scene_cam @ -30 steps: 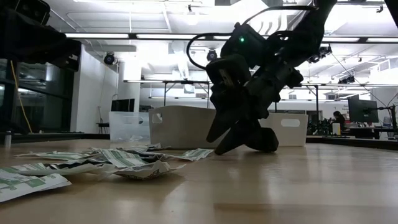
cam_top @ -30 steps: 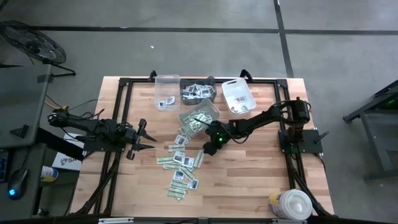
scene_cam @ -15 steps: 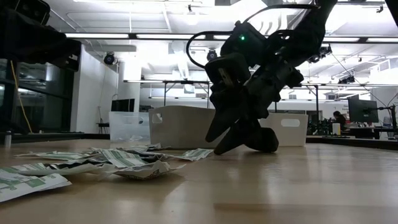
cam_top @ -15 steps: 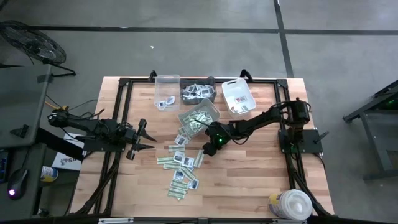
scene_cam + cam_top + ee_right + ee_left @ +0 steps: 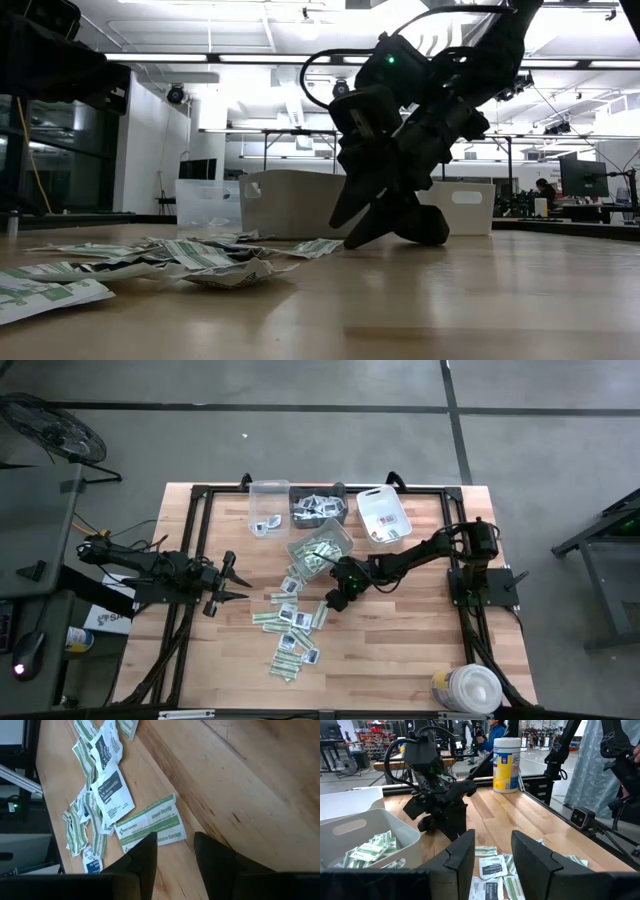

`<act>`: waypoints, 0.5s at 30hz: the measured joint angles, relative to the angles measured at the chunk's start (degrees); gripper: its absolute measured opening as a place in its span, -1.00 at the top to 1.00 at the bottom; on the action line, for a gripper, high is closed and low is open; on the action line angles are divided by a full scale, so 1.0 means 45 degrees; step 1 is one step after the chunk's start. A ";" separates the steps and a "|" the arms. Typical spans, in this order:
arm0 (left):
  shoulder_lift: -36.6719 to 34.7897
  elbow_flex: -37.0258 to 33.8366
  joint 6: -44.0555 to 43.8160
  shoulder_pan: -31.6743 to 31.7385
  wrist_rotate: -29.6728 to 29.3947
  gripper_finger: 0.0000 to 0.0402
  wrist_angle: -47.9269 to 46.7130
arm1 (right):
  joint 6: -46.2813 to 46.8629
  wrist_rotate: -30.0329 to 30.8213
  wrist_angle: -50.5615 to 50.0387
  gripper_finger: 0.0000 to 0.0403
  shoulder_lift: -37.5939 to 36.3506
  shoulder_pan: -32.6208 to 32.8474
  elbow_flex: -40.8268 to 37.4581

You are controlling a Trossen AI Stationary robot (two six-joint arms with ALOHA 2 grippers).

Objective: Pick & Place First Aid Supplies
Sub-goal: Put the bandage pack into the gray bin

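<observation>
The light wooden tabletop [image 5: 400, 650] carries a row of bins along its far edge: a clear plastic bin [image 5: 268, 508], a dark plastic bin [image 5: 318, 507] filled with packets, and a white plastic bin [image 5: 383, 516]. A fourth, tilted clear bin [image 5: 320, 546] just in front of them holds narrow green-and-white strips. A big round white tub [image 5: 466, 688] stands at the near right corner.

The first aid supplies [image 5: 292, 622], small flat sealed packets in green-and-white strip form and squarish white form with dark print, lie scattered at mid-tabletop, trailing from the tilted bin toward the near edge.

The right pincer [image 5: 333, 600] is lowered close to the tabletop at the right edge of the scatter. Its two dark fingers [image 5: 145, 857] stand partly apart with nothing between them. In the right wrist view a green-and-white strip packet [image 5: 150, 826] lies flat just ahead of the fingertips; contact cannot be determined.

The left pincer [image 5: 232, 579] waits at the left side of the tabletop, well apart from the packets. Its fingers [image 5: 462, 855] stand partly apart and hold nothing.
</observation>
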 joint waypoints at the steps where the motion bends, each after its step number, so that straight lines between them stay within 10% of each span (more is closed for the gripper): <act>1: 0.0002 0.0000 0.0000 0.0001 0.0000 0.36 0.0000 | 0.0020 0.0039 0.0015 0.36 0.0038 0.0002 -0.0001; 15: 0.0002 0.0000 -0.0002 0.0001 0.0000 0.36 0.0000 | 0.0215 0.0053 0.0141 0.00 0.0082 0.0032 0.0002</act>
